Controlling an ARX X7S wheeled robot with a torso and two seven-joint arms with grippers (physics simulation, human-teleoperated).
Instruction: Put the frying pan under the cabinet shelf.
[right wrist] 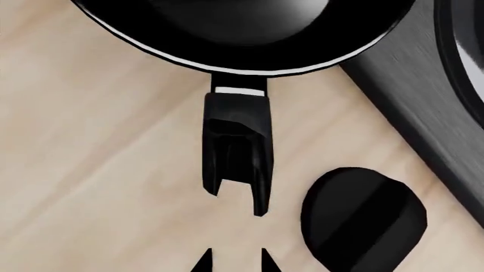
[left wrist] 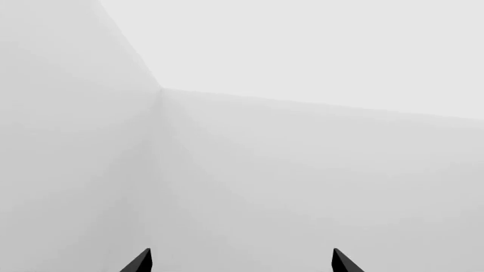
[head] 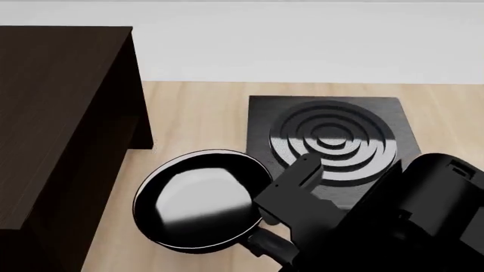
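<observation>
My right claw [right wrist: 233,262] hangs just off the handle tip, fingertips a narrow gap apart, gripping nothing. My left claw [left wrist: 240,262] is spread wide, facing blank wall. The frying pan [head: 200,198] sits on the wood counter [head: 196,119] between the cabinet shelf [head: 60,130] and stove plate [head: 332,141], handle pointing back toward me.

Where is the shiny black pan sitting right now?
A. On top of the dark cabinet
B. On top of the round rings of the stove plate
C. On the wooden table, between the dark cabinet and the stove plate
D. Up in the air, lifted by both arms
C: in the head view the frying pan lies on the wooden table, with the cabinet shelf to one side and the stove plate to the other.
</observation>
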